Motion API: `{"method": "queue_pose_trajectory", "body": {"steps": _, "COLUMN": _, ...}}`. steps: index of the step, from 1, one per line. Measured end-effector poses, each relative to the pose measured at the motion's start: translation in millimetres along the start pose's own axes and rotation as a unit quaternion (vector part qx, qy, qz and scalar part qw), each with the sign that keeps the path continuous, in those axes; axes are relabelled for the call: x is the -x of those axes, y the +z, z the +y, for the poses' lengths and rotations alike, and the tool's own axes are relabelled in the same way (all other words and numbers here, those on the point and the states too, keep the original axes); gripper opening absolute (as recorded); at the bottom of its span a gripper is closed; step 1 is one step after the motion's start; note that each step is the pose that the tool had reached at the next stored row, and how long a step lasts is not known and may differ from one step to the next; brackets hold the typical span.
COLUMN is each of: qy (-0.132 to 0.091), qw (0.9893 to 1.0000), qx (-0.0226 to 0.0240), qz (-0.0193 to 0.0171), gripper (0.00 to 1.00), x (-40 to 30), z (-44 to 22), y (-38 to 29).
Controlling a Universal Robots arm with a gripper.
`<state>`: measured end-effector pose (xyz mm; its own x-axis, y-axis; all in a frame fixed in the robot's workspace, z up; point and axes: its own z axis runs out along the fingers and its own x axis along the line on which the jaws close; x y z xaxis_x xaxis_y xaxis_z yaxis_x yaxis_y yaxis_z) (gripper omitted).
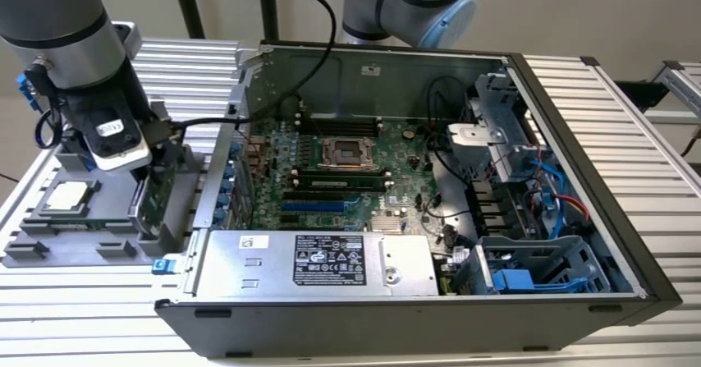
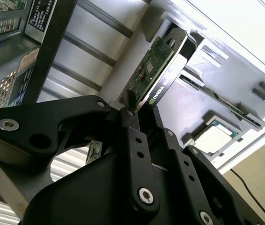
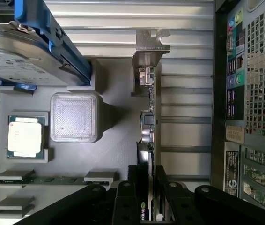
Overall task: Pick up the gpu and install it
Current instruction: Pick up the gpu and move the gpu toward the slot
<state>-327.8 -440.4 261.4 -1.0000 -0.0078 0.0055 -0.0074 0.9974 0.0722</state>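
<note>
the open case [image 1: 613, 162] lay on the slatted surface [image 1: 625, 88]. just beside it, on the exterior view's left, a grey tray [image 3: 118, 140] held the gpu [image 3: 150, 117] on edge in a slot. its long axis ran parallel to the case's wall, bracket end away from the pincer [image 3: 150, 176], which was clamped narrow around the card's middle. a drive [image 3: 15, 51] and a cpu [image 3: 25, 136] sat in separate recesses.

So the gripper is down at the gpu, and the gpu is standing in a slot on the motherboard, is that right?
Not quite. The gripper is down at the gpu, but the gpu is standing in the gray tray beside the computer case, not on the motherboard; the first wrist view shows it.
</note>
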Motion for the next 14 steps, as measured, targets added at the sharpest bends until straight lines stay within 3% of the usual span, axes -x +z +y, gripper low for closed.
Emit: {"method": "queue_pose_trajectory", "body": {"steps": 14, "qy": 0.000, "qw": 1.0000, "qx": 0.0001, "qz": -0.0001, "gripper": 0.00, "x": 0.0, "z": 0.3, "y": -4.0}}
